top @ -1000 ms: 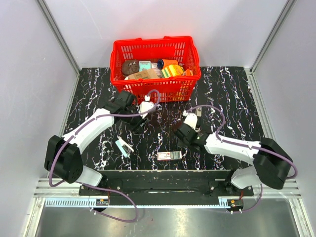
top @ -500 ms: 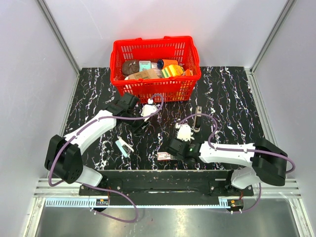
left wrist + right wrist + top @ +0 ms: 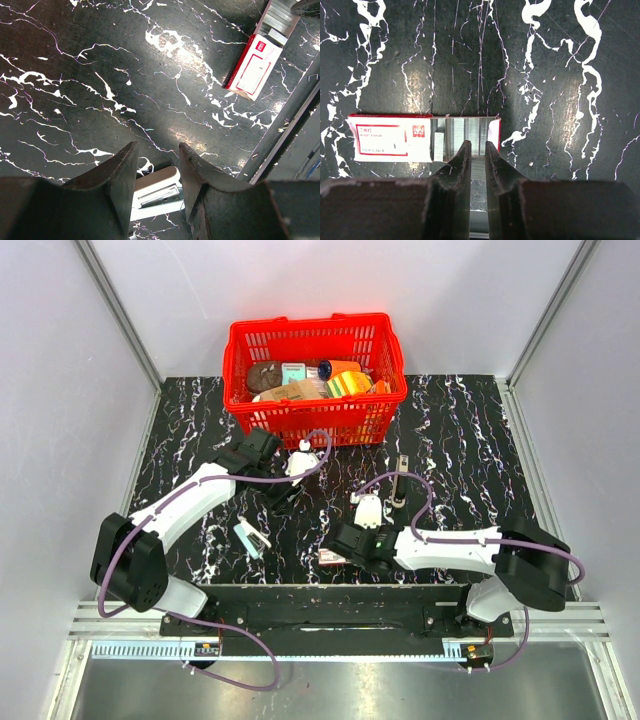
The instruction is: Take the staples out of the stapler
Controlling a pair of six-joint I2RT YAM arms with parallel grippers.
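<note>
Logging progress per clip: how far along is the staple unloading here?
Done: the stapler lies on the table, looks open, untouched. In hand: the right gripper pinches what looks like a staple strip over the open carton. Remaining: release it there. The left gripper hangs open, empty.

Black marbled table (image 3: 470, 440). Red basket (image 3: 350, 420), packed with packets, far beyond both sets of fingers. Left gripper (image 3: 280, 498) low over tabletop; teal-white stapler (image 3: 251, 537) lies near its fingers, toward near-left, apart. Right gripper (image 3: 345, 545) down at white-red carton (image 3: 328, 558), contact unclear. Dark grey bar (image 3: 401, 480) beyond right fingers, apart.
</note>
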